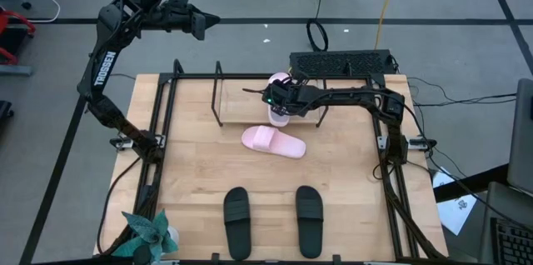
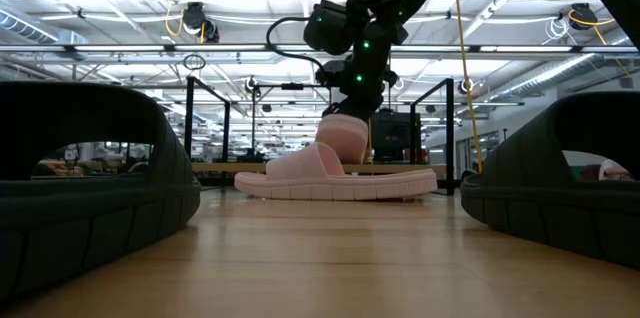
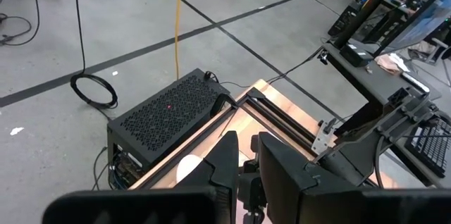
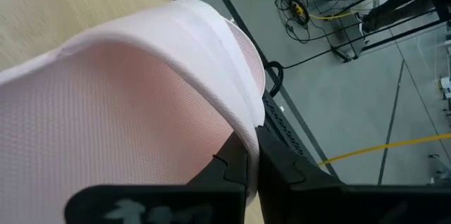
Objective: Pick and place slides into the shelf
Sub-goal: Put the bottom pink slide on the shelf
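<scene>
My right tool (image 1: pixel 277 98) is clenched on a pink slide (image 1: pixel 280 113) at 12 o'clock; thin edge grip could slip, missing the shelf (image 1: pixel 218 90).

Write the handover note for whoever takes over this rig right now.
Right hand: shut on one pale pink slide sandal, held tilted at the low black wire shelf.
Left hand: raised beyond the table's far left corner, holding nothing.
Second pale pink slide sandal: flat mid-table.
Two matte black slide sandals: near edge.
Done: no sandal released in the shelf yet.
Left: all four.
</scene>
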Tool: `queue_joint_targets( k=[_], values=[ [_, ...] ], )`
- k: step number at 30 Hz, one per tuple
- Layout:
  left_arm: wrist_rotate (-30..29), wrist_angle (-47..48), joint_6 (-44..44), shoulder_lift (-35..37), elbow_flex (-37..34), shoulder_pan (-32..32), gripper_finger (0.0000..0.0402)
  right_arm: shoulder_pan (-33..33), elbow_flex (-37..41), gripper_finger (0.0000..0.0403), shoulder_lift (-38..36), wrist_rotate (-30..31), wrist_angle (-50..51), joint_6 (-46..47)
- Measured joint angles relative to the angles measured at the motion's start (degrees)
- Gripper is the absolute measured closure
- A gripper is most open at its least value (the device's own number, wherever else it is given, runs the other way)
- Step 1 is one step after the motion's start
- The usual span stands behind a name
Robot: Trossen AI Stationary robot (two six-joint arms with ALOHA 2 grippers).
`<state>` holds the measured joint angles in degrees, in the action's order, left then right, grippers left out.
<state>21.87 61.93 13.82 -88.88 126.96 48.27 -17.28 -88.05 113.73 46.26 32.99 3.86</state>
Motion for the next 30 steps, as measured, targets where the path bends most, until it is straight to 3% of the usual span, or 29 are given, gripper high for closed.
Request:
queue_joint_targets(
  k=[30],
  values=[
    [0.0,0.0,-0.2,0.0,0.0,0.0,0.0350,-0.3,4.4,0.0402,-0.1,0.6,-4.7,-1.2]
  ],
)
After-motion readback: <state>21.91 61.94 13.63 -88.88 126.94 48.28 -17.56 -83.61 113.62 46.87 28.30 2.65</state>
